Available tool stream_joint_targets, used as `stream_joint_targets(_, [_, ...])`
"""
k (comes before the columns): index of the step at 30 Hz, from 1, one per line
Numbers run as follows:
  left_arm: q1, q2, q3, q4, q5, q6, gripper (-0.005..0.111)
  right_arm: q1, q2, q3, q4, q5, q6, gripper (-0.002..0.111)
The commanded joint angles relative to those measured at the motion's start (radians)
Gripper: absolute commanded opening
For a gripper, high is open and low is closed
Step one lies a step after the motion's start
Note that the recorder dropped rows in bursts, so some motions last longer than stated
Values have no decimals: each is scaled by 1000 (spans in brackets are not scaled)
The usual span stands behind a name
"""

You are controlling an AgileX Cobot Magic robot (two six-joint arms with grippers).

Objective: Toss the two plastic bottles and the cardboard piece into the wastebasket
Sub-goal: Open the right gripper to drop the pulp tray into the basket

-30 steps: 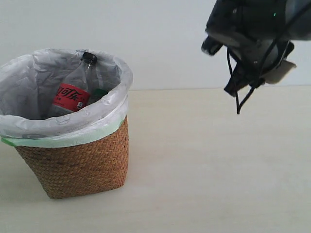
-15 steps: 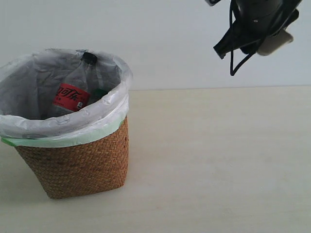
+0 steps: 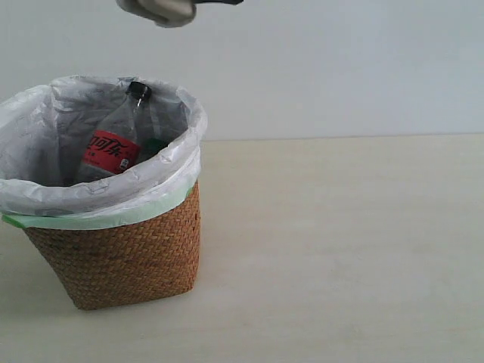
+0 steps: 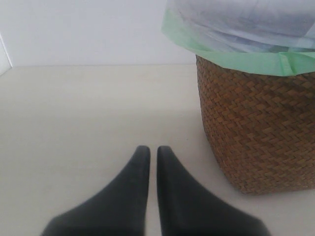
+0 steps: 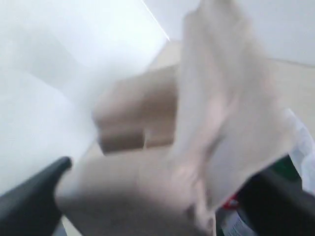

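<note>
Hanging high over the wastebasket [image 3: 113, 257]: the cardboard piece [image 3: 160, 9], cropped by the top edge of the exterior view, well clear of the rim and above the right half of the open mouth. Straight down from there, only the white bag liner [image 3: 45, 128] and what already lies inside: the taller bottle [image 3: 110, 151], leaning with its black cap up near the far rim, and a green glimpse of the shorter bottle [image 3: 155, 145] beside it. In the right wrist view, a heavy blur: pale cardboard filling the space of the right gripper [image 5: 162, 182], with dark fingers [image 5: 29, 206] standing wide apart on either side of it. Cannot tell from that blur whether pinched between the pads or already slipping free. Long axis of the piece likewise hard to read, seemingly running across from one finger to the other. Clearly the nearer arm, the right, with the piece at its jaws and the basket's mouth directly below, so probably nothing needed but a release and a straight fall. Above the table [image 3: 340, 249], just beside the woven wall of the basket: the left gripper [image 4: 149, 150], tips pressed almost together with only a thin slit between, nothing in them, well out of the path of the drop.
</note>
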Motion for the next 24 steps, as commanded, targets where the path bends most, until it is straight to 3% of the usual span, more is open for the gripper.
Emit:
stream_joint_targets(1, [-5,-2,3,-7,-8,0,5,-5,-4,-9,-62,-46,69,99])
stream_joint_targets(9, [-5,-2,3,-7,-8,0,5,-5,-4,-9,-70,66,95,95])
stream_joint_targets(10, [-5,-2,3,-7,-8,0,5,-5,-4,-9,-80,78,91,90])
stream_joint_targets(12, [-5,-2,3,-7,-8,0,5,-5,-4,-9,-103,86,92,66])
stream_joint_targets(13, [-5,-2,3,-7,-8,0,5,-5,-4,-9,-123,96,92,38])
stream_joint_targets(15, [-5,-2,3,-7,-8,0,5,-5,-8,-9,-143,108,74,0])
stream_joint_targets(20, [-5,-2,3,-7,-8,0,5,-7,-46,-7,-312,135,69,0])
stream_joint_targets(24, [-5,-2,3,-7,-8,0,5,-7,-120,24,-572,195,139,0])
